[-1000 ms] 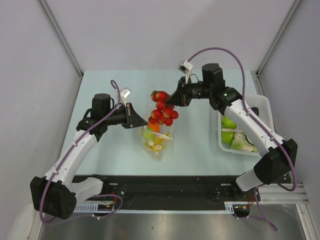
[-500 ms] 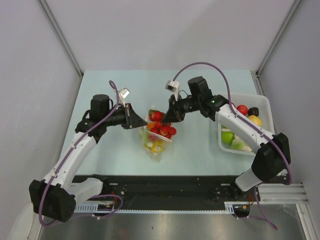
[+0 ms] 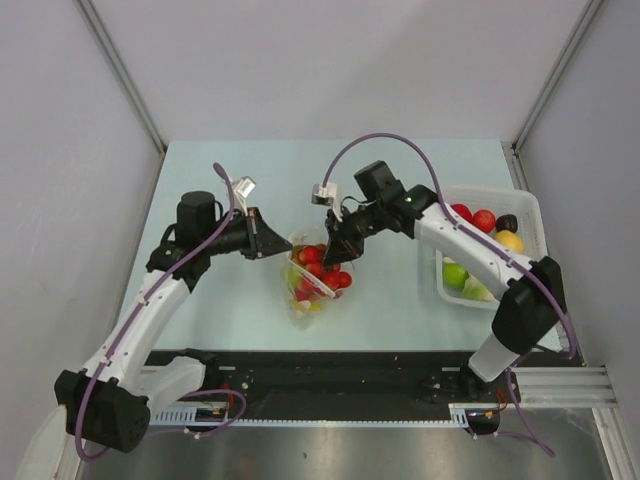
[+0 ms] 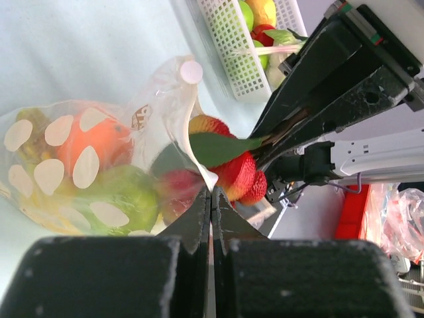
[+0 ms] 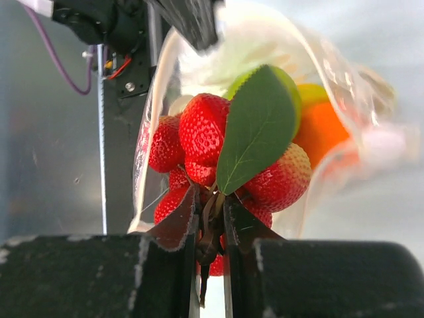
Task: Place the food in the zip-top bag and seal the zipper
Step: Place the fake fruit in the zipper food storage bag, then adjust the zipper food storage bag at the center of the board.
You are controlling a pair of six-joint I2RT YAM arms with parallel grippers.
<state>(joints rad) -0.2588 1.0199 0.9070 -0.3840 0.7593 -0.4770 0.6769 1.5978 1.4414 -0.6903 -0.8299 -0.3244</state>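
Right gripper (image 5: 211, 202): fingers pinched shut on the short stem of a cluster of red strawberry-like toy fruits (image 5: 202, 132). One broad green leaf (image 5: 255, 129) stands up from the stem, across the front of the berries.

Left gripper (image 4: 211, 199): pads pressed together on the mouth edge of the clear floppy plastic bag with pale whitish dots (image 4: 79, 165), holding that edge up.

From the right wrist I see the red cluster sitting in the bag's open mouth, with the plastic rim curving around it. How far in it is, I cannot tell. The mouth is unsealed.

Already in the bag: a round orange toy fruit (image 4: 89, 142) and a green toy apple (image 4: 132, 192) beside it, with something yellowish further down, too blurred to name.

Top view: both grippers meet over the upper end of the bag, left from the left side and right from the far right. The bag lies mid-table on the pale blue-green tabletop (image 3: 400, 300).

The white slotted plastic basket (image 3: 530, 200) sits at the right edge, well apart from the bag, with red, yellow and green pieces inside.
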